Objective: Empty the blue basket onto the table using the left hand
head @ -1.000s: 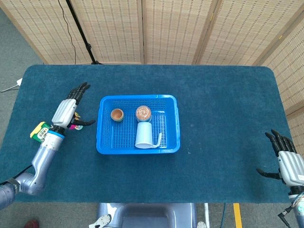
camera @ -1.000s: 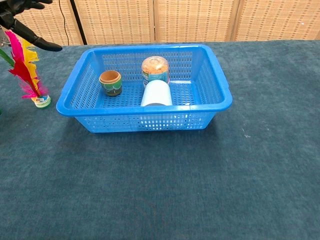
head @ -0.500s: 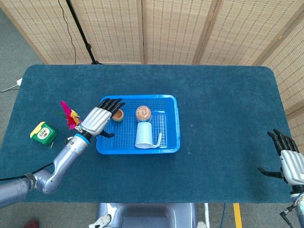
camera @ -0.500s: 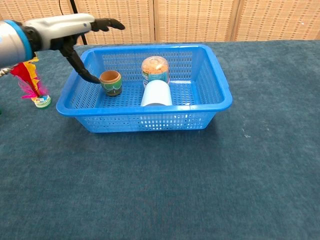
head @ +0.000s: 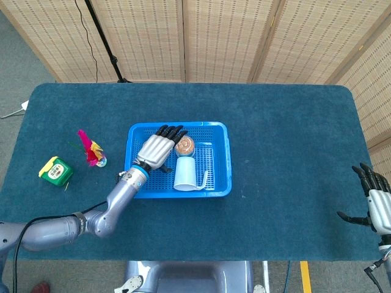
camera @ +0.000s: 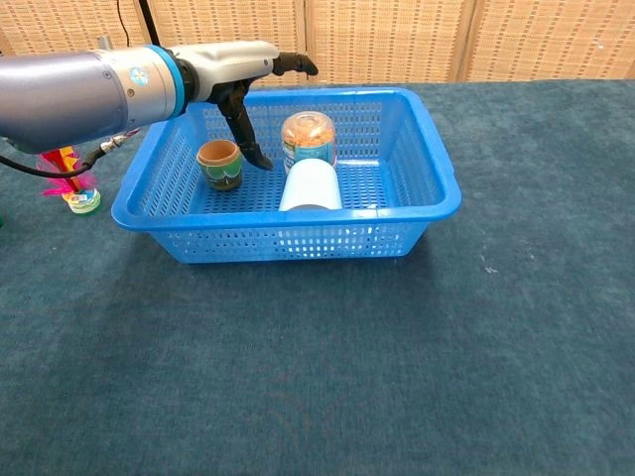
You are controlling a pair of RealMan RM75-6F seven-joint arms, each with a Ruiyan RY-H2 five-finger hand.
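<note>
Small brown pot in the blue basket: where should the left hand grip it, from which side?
Grip the small brown pot around its round body, coming straight down from above. It stands upright with its mouth up, near the blue basket's left wall, so a side approach looks cramped. The left hand hovers open just above and right of it, holding nothing; the jar stands apart.

The blue basket (head: 223,160), a perforated rectangular tray, sits upright at frame centre. Inside it a small brown pot (camera: 219,163) stands left, a clear jar with orange contents (camera: 308,140) stands mid-back, and a white cup (camera: 312,185) lies on its side in front.
</note>
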